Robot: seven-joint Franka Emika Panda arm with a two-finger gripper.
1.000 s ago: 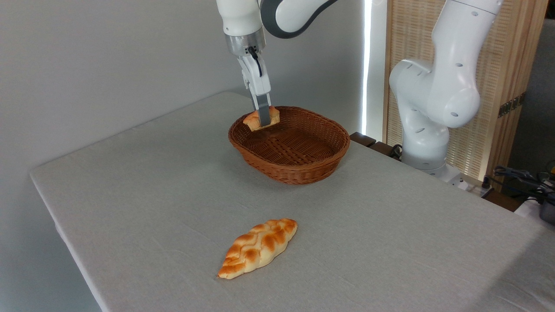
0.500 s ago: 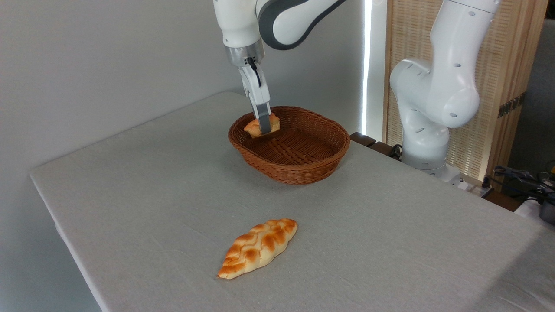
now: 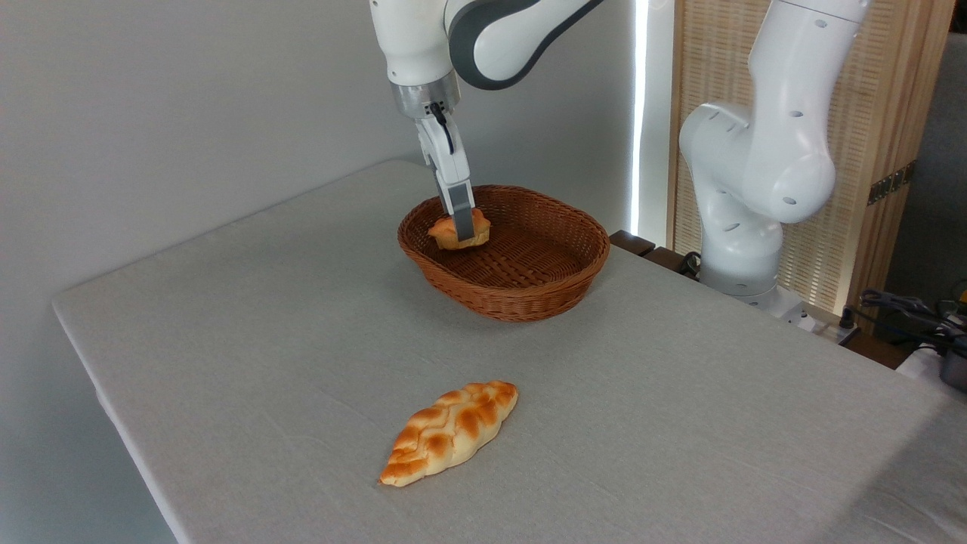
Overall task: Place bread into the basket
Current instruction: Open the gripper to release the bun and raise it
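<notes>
The bread [image 3: 447, 233], a small orange-golden bun, sits low inside the basket near its back left wall. My gripper [image 3: 463, 229] points straight down into the basket and is opening to let go of the bread, with the near grey finger crossing its middle. The basket [image 3: 529, 302] is an oval of reddish-brown wicker with a thick braided rim, standing at the far middle of the table. Whether the bread touches the basket floor cannot be told.
A long braided golden-and-cream loaf [image 3: 450, 431] lies on the grey tablecloth [image 3: 249, 332] toward the front. The arm's white base [image 3: 744, 189] stands behind the table's right edge, with a slatted wooden screen [image 3: 884, 136] behind it.
The gripper has lowered the bread from above the rim down into the basket and shifted slightly right. The loaf and basket have not moved.
</notes>
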